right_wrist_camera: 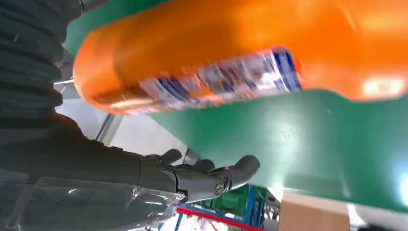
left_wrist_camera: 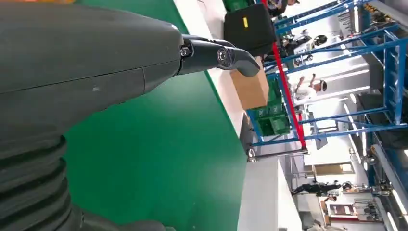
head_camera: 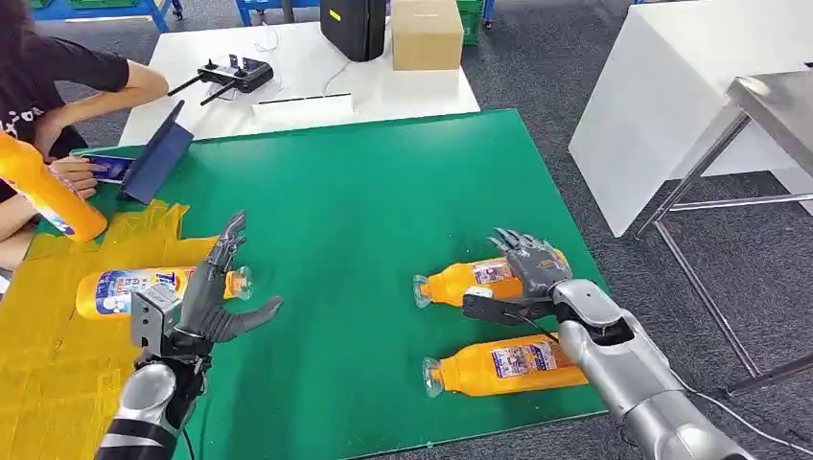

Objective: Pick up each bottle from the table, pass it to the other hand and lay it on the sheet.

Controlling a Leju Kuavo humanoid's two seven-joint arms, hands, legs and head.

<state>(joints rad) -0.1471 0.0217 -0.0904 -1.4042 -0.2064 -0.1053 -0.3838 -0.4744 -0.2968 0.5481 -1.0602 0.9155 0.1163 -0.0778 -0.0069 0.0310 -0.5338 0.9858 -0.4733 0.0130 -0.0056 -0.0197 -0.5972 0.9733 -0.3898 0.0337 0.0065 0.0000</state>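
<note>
Right hand (head_camera: 525, 264), fingers spread, rests over far bottle (head_camera: 470, 281): wrap fingers fully around body before lifting. Left hand (head_camera: 216, 305) waits spread, holding nothing.

Far bottle (head_camera: 475, 281) on green mat (head_camera: 364, 211): base end hidden behind right hand (head_camera: 525, 264); contact between fingers and bottle unclear. Near bottle (head_camera: 508, 364): base covered by right forearm (head_camera: 623, 369). Bottle on yellow sheet (head_camera: 58, 355): cap end partly hidden behind left hand (head_camera: 216, 297). Standing bottle (head_camera: 43, 192) cut by picture's left edge. Person (head_camera: 48, 77) cut by edge. Right wrist view: bottle (right_wrist_camera: 231, 62) blurred, label unreadable, one end cut off. Left wrist view: left hand (left_wrist_camera: 96, 67) cut by edge.
</note>
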